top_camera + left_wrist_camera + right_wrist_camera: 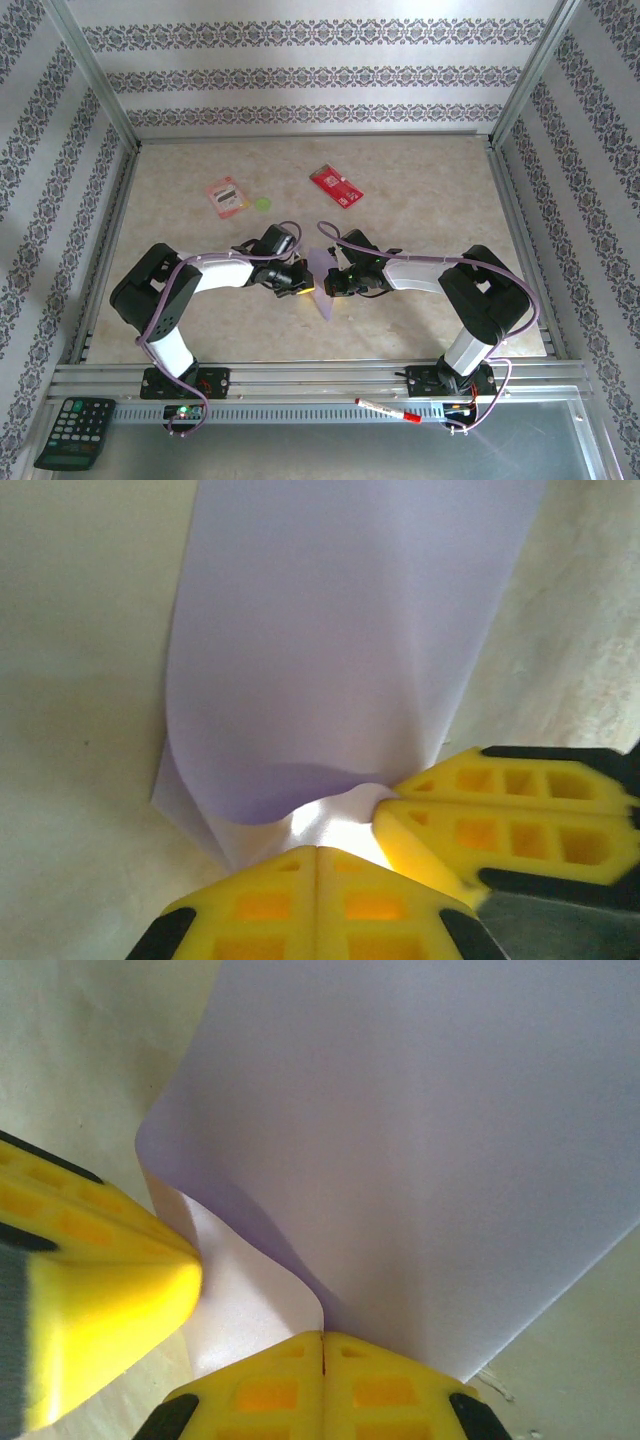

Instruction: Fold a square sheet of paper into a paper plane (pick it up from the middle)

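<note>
From the top external camera, both arms are reaching inward and meeting over the middle of the tabletop (pixel 420 200). The left end effector (pixel 303 284) and the right end effector (pixel 334 283) are facing each other tip to tip, and the lilac sheet of paper (pixel 321 268) is lying between them with its edge curling over. A red card (pixel 336 186), a pink-red packet (pixel 226 196) and a small green disc (pixel 263 204) are lying well apart from the arms, farther back. A calculator (pixel 75 432) is lying to the left of the arm bases, and a red marker (pixel 388 410) is resting on the metal rail between them.

From the left wrist camera, the left end effector (pixel 317 852) is pressing its yellow fingers together on the lower edge of the sheet (pixel 340 630), which is curving upward in a soft bend. The right end effector (pixel 392 808) is coming in from the right, its fingers together and holding the sheet at a separate spot close by.

From the right wrist camera, the right end effector (pixel 322 1338) is clamping its fingers on the sheet (pixel 430 1140), which is fanning up and to the right. The left end effector (pixel 185 1265) is lying just beside it on the left, touching the paper's curled edge.
</note>
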`<state>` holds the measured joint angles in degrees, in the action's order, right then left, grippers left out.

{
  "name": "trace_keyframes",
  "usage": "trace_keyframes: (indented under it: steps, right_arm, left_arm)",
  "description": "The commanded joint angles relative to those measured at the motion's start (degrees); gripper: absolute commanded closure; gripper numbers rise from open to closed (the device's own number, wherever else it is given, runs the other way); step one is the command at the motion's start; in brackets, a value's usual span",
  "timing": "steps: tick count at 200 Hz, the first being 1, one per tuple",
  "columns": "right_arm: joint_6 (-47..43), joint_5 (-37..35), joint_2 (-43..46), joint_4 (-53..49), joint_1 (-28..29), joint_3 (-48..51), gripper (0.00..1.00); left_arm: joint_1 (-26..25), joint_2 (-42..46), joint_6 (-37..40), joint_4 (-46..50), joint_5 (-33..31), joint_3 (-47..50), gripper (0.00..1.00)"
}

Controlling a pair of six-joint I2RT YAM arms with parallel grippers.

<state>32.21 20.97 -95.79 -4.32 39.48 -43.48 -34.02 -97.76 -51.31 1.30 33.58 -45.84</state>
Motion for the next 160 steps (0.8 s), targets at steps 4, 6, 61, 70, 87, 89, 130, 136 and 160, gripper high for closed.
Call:
trace_keyframes:
  steps: [4,6,61,70,87,89,130,136,160]
  right_arm:
    - [-1.6,-3.6,-2.3,-7.5,-0.8,2.1,1.0]
    - [-1.5,-3.6,-2.3,-7.5,-0.9,2.1,1.0]
    - [-1.7,-3.5,-2.5,-7.5,-0.9,2.0,1.0]
    - [-1.8,-3.4,-2.5,-7.6,-0.9,2.0,1.0]
    - [-1.9,-3.3,-2.6,-7.7,-1.1,1.9,1.0]
    - [-2.0,-3.3,-2.6,-7.7,-1.0,1.9,1.0]
    - [-2.1,-3.4,-2.6,-7.8,-1.2,1.9,1.0]
    - [-2.1,-3.4,-2.6,-7.8,-1.2,2.0,1.0]
    - [-2.0,-3.3,-2.7,-7.6,-1.2,1.9,1.0]
  left_arm:
    - [2.0,0.7,2.3,2.9,0.1,-1.1,1.0]
    - [2.1,0.4,2.3,2.8,0.2,-1.1,1.0]
    - [3.2,-3.0,3.6,2.5,-0.2,-0.3,1.0]
    - [3.6,-2.9,3.9,2.9,-0.3,-0.3,1.0]
    - [4.0,-1.8,4.4,4.0,-0.4,-0.6,1.0]
    - [4.0,-1.6,4.4,4.0,-0.4,-0.7,1.0]
    - [3.8,2.3,2.2,2.2,2.5,-1.0,0.96]
    - [3.6,2.4,2.0,2.0,3.0,-1.2,0.96]
    - [2.9,1.3,1.6,1.2,4.2,-2.0,0.96]
